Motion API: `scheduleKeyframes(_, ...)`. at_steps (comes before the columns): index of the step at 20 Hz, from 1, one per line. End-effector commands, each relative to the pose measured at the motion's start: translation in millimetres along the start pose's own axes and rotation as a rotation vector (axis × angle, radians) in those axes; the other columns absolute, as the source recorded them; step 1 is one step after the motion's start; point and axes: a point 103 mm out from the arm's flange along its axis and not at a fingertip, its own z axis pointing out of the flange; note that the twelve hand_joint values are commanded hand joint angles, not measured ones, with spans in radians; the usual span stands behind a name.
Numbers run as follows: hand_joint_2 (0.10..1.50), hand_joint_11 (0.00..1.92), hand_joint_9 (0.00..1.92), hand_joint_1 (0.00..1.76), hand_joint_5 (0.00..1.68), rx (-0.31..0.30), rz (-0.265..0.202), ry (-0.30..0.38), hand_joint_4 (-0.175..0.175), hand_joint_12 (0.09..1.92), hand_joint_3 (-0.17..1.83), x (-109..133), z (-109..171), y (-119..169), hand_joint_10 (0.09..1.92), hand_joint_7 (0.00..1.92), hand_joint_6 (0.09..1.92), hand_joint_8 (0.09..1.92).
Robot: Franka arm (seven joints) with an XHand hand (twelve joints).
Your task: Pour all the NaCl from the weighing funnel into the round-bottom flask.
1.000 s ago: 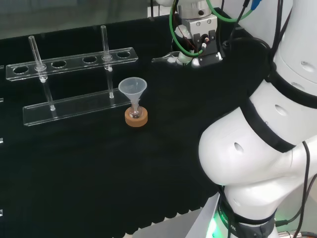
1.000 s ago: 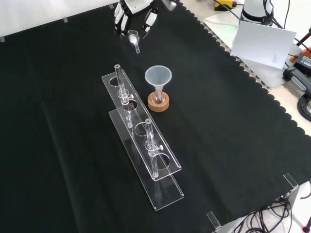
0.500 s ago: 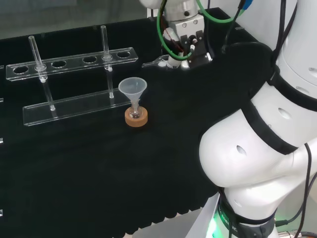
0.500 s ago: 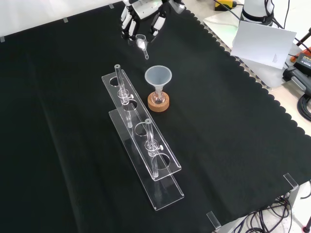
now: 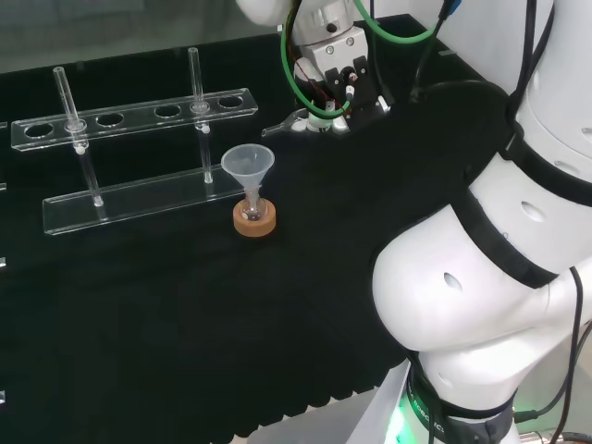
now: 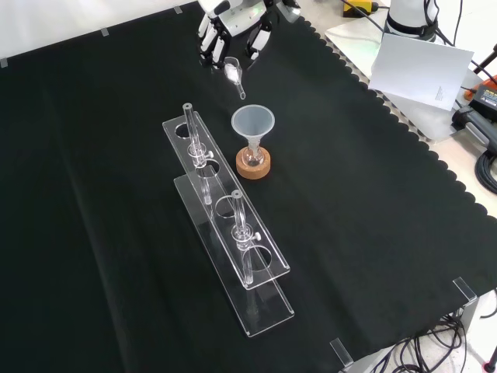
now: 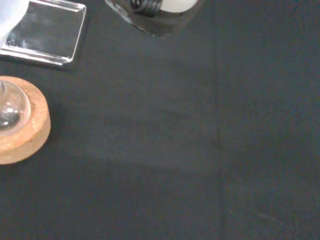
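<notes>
The hand (image 6: 233, 35) is carrying the weighing funnel (image 6: 233, 72), fingers curled around its bowl end, and over the last second it has been travelling across the counter (image 6: 373, 202) toward the round-bottom flask (image 6: 254, 151). In the front view the spout is now pointing down toward the plastic funnel (image 6: 252, 122) seated in the flask's neck, much nearer than a second ago but not yet over it. The flask is sitting on its cork ring (image 6: 254, 165), just beside the clear tube rack (image 6: 225, 233). Judging from this, the approach is nearly finished and the tipping is yet to begin; whether the salt is staying inside the weighing funnel cannot be told
</notes>
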Motion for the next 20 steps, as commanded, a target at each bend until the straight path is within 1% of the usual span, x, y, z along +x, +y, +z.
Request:
scheduleKeyframes(1, 1.03, 0.70, 0.93, 1.13, 1.42, 0.024, -0.006, -0.057, 0.175, 1.13, -0.17, 0, 2, 0, 0.34, 0.56, 0.27, 0.59)
scheduleKeyframes(2, 1.03, 0.70, 0.93, 1.13, 1.42, 0.027, -0.007, -0.067, 0.175, 1.13, -0.17, 2, 1, 1, 0.34, 0.56, 0.27, 0.59)
scheduleKeyframes(3, 1.03, 0.70, 0.93, 1.13, 1.42, 0.040, 0.008, -0.091, 0.175, 1.13, -0.17, 6, -1, 2, 0.34, 0.56, 0.27, 0.59)
scheduleKeyframes(4, 1.03, 0.70, 0.93, 1.13, 1.42, 0.043, 0.009, -0.106, 0.175, 1.13, -0.17, 9, -2, 2, 0.34, 0.56, 0.27, 0.59)
scheduleKeyframes(6, 1.03, 0.70, 0.93, 1.13, 1.42, 0.040, -0.003, -0.148, 0.175, 1.13, -0.17, 14, -4, 3, 0.34, 0.56, 0.27, 0.59)
scheduleKeyframes(14, 1.03, 0.70, 0.93, 1.13, 1.42, 0.025, -0.039, -0.205, 0.175, 1.13, -0.17, 22, -10, 4, 0.34, 0.56, 0.27, 0.59)
scheduleKeyframes(20, 1.03, 0.70, 0.93, 1.13, 1.42, 0.018, -0.052, -0.251, 0.175, 1.14, -0.17, 32, -16, 4, 0.34, 0.55, 0.27, 0.59)
